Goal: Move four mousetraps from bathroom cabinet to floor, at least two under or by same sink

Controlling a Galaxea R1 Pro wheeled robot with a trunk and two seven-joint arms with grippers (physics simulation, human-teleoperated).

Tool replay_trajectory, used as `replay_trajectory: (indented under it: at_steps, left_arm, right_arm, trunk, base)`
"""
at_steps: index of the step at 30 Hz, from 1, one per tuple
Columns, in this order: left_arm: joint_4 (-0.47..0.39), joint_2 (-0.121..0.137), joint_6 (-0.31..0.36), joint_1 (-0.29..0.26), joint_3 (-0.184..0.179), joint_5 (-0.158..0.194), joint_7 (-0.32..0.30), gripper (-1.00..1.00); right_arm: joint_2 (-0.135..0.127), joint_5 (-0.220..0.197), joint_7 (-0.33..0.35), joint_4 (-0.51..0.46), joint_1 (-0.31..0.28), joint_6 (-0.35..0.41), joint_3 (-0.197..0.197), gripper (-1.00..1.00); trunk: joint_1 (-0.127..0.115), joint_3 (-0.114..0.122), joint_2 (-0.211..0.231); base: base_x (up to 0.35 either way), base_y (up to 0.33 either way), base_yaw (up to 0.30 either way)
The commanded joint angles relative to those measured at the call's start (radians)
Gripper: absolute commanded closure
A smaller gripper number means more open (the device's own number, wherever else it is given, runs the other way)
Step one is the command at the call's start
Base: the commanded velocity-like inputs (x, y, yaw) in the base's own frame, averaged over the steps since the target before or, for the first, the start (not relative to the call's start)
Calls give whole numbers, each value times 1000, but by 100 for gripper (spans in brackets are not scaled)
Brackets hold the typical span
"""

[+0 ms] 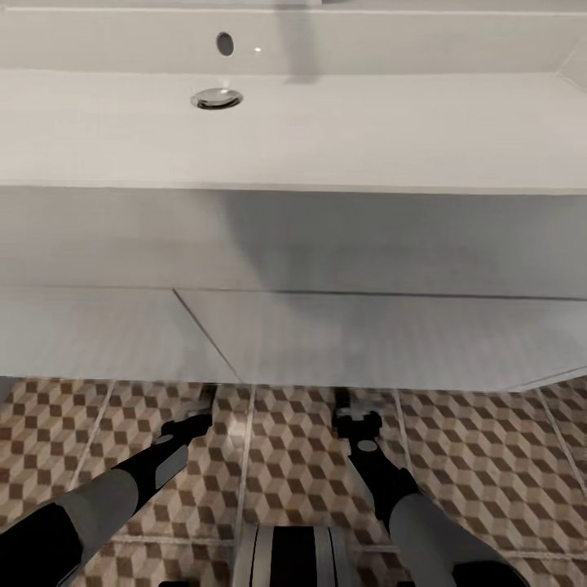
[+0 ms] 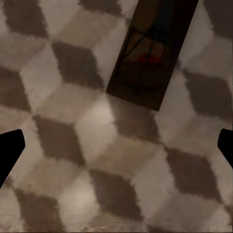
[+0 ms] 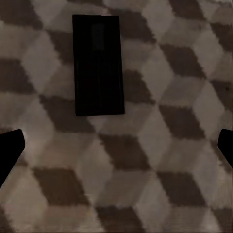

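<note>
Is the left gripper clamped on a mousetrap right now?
No. In the left wrist view the mousetrap lies flat on the bathroom floor, ahead of the left gripper, whose fingertips stand wide apart.

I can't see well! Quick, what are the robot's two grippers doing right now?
Left gripper: open, empty, above a mousetrap lying on the floor.
Right gripper: open, empty, above another mousetrap.
</note>
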Motion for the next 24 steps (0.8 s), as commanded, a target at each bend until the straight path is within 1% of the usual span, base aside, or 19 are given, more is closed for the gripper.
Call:
replay_trajectory:
  at_steps: [1, 7, 11, 16, 24]
  left_arm:
    - [-3, 1, -2, 0, -8, 7, 7, -100]
    - [-3, 0, -3, 0, -9, 7, 6, -100]
    - [-3, 0, -3, 0, -9, 7, 6, -100]
    - [-3, 0, -3, 0, -9, 7, 6, -100]
    - [-3, 0, -3, 0, -9, 7, 6, -100]
  right_arm:
    - [0, 6, -6, 1, -1, -1, 2, -100]
    - [0, 7, -6, 1, -1, -2, 2, -100]
    - [0, 7, -6, 1, -1, -3, 2, -100]
    - [0, 7, -6, 1, -1, -3, 2, -100]
    - [0, 7, -6, 1, -1, -3, 2, -100]
  trunk:
    - [-1, 0, 0]
    - [-1, 0, 0]
    - [-1, 0, 0]
    - [-1, 0, 0]
    - [-1, 0, 0]
  base:
    - [-333, 0, 0]
    - [-327, 0, 0]
    - [-206, 0, 0]
    - [-78, 0, 0]
    - [-18, 0, 0]
